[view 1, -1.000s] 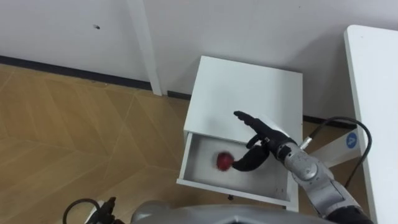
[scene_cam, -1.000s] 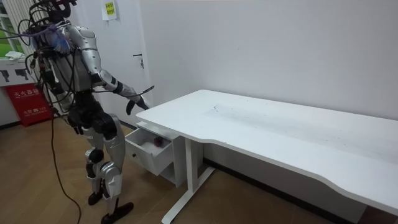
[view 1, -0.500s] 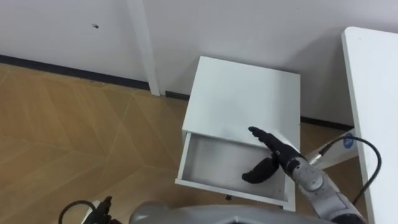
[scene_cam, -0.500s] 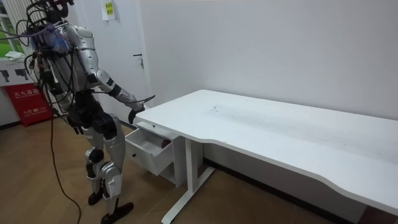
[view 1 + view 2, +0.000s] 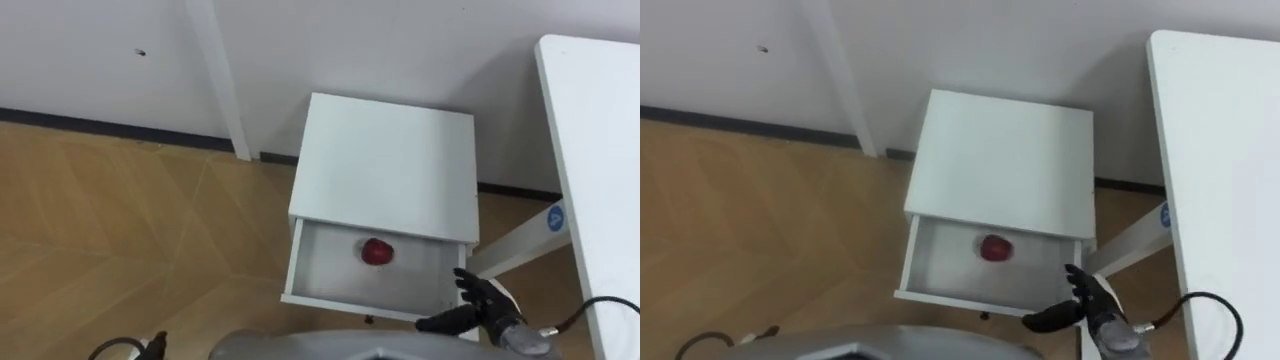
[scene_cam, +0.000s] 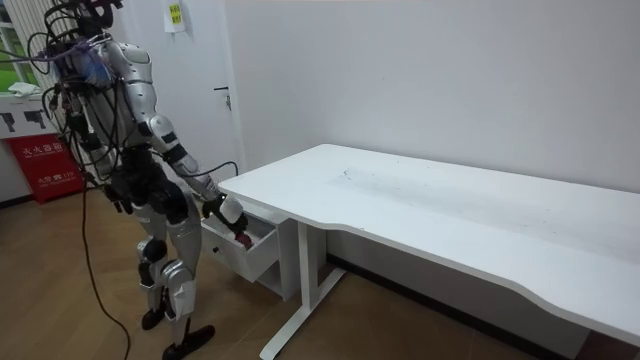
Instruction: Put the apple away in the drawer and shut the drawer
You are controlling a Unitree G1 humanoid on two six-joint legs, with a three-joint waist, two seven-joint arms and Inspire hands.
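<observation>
The apple (image 5: 377, 252) lies loose on the floor of the open drawer (image 5: 322, 268), near the drawer's rear wall and slightly right of its centre, in the lower middle of the left eye view; nothing touches it. The drawer stands pulled out from a low white cabinet (image 5: 385, 160), whose flat top occupies the centre of the frame and overhangs the drawer's rear edge. The right hand (image 5: 478, 305) sits at the lower right of the frame, just beside the drawer's front right corner, with its fingers extended and spread, the thumb held out toward the frame's left, and nothing in its grasp (contact with the drawer front cannot be determined). It is well apart from the apple. A white table (image 5: 595, 150) runs down the right edge of the frame, and its slanted white leg (image 5: 515, 250), carrying a round blue sticker (image 5: 555, 220), passes close to the cabinet's right side, next to the hand. A wooden floor (image 5: 120, 230) fills the left of the frame, bounded at the top by a dark baseboard (image 5: 100, 132) and a white vertical strip (image 5: 215, 80) on the wall. In the room view, the robot stands at the left, at the table's end, bent slightly toward the drawer, with a red sign (image 6: 42, 165) behind it.
</observation>
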